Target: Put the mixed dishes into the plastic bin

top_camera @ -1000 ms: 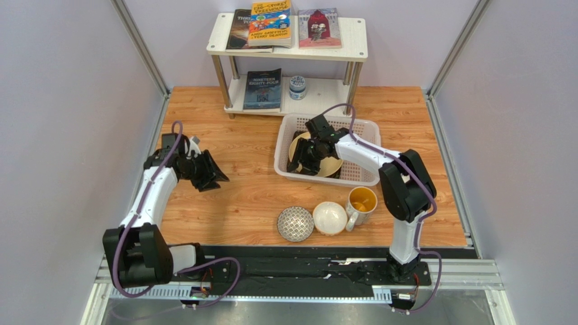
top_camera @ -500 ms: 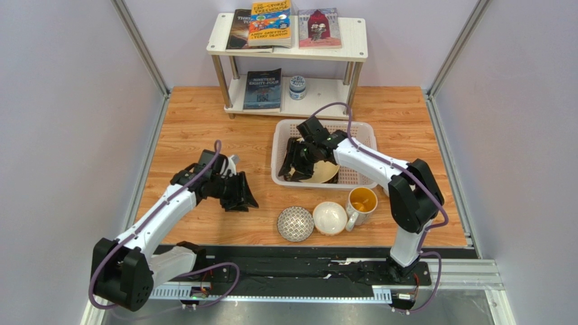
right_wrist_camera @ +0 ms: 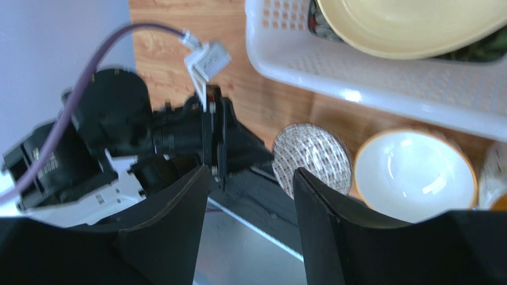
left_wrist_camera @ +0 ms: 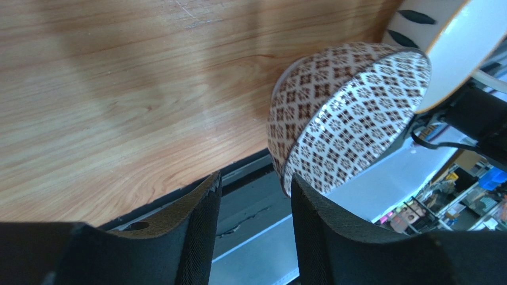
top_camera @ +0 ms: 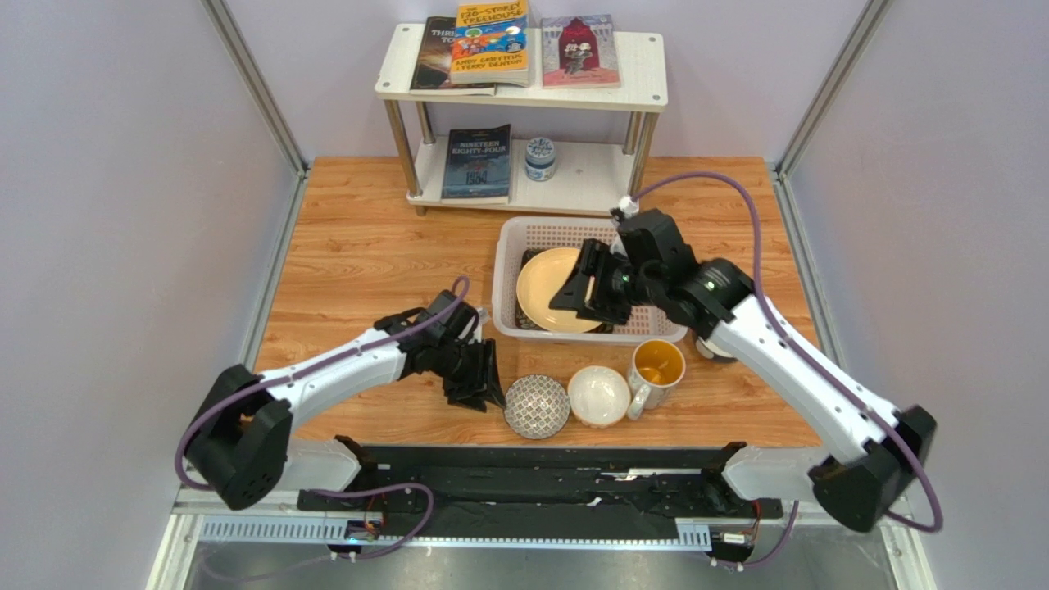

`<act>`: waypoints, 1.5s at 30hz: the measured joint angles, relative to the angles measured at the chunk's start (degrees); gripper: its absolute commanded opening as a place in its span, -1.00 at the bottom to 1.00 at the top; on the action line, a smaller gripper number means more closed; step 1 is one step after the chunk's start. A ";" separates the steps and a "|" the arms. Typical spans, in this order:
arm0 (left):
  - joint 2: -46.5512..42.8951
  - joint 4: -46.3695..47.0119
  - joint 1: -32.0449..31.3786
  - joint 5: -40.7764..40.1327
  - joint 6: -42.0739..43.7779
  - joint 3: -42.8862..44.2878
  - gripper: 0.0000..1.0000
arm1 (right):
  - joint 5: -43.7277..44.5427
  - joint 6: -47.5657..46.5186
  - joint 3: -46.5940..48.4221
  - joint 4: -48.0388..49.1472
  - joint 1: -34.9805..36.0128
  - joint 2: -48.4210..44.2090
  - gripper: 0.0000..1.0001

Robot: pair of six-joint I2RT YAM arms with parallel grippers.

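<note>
The yellow plate [top_camera: 557, 290] already lies in the bin [top_camera: 505, 280], with the right gripper [top_camera: 576, 293] above it, jaws apart and empty, while the patterned bowl [top_camera: 537, 407], white bowl [top_camera: 600, 396] and mug [top_camera: 656, 364] wait on the worktop [top_camera: 369, 246], the left gripper [top_camera: 484, 389] spread and empty just beside the patterned bowl.
</note>
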 measured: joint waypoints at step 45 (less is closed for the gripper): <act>-1.88 -5.51 -4.94 -16.44 -1.79 1.38 -1.00 | 11.02 20.92 -29.94 15.02 26.62 2.12 0.30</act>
